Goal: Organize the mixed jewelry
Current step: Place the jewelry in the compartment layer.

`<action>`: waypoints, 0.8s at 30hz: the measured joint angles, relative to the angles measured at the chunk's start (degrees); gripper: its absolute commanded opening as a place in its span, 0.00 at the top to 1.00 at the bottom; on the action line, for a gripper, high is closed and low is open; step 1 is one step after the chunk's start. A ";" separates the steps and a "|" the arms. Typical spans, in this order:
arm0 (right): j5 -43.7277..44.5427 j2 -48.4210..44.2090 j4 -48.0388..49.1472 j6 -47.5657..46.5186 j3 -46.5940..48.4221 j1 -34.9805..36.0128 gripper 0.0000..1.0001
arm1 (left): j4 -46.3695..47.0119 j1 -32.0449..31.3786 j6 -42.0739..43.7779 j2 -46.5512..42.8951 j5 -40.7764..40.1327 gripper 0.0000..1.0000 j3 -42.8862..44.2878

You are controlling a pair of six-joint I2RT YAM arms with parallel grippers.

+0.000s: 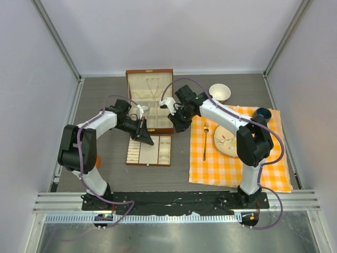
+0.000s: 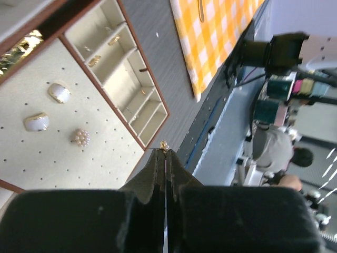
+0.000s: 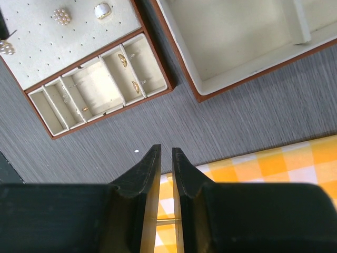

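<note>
- Gold shows at the very tip of the left gripper (image 2: 164,154): its fingers are pressed together on what looks like a tiny stud (image 2: 164,144), though the piece is too small to be sure of its kind.
- That arm hangs over the cream-lined tray (image 2: 47,163), so the step in hand is, I judge, carrying one piece to its place.
- Already lying on the tray's dotted panel are two pale rings (image 2: 58,93) and a pearl cluster (image 2: 80,137). Small gold pieces (image 2: 95,60) lie in the narrow compartments beside the panel.
- The next move calls for a low descent and a gentle release, so that the stud does not bounce out.
- Behind the tray stands the open wooden box (image 1: 149,71), with a thin chain (image 1: 154,87) against its lid lining.
- The right gripper (image 3: 166,153) has its jaws slightly apart with nothing between them, hovering at the edge of the checked cloth (image 3: 295,163), near the box.
- A white speck (image 3: 137,152) lies on the grey table between the tray and the cloth; it may be a stray piece.
- No brand, label or writing can be read anywhere.
</note>
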 measured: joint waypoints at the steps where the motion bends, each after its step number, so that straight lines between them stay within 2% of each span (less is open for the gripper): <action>1: 0.04 -0.07 0.02 0.00 -0.13 -0.02 0.80 | 2.45 0.17 -2.43 0.35 0.09 1.00 -1.11; 7: 0.24 -0.09 0.02 0.00 -0.24 -0.02 0.80 | 15.28 2.08 -15.37 1.27 1.33 1.00 -6.49; 11: 0.22 -0.09 0.00 0.00 -0.26 -0.02 0.80 | 20.74 3.85 -20.44 3.39 3.04 1.00 -7.02; 24: 0.20 -0.09 0.00 0.00 -0.55 -0.02 0.79 | 29.05 9.94 -30.77 4.04 11.30 1.00 -12.15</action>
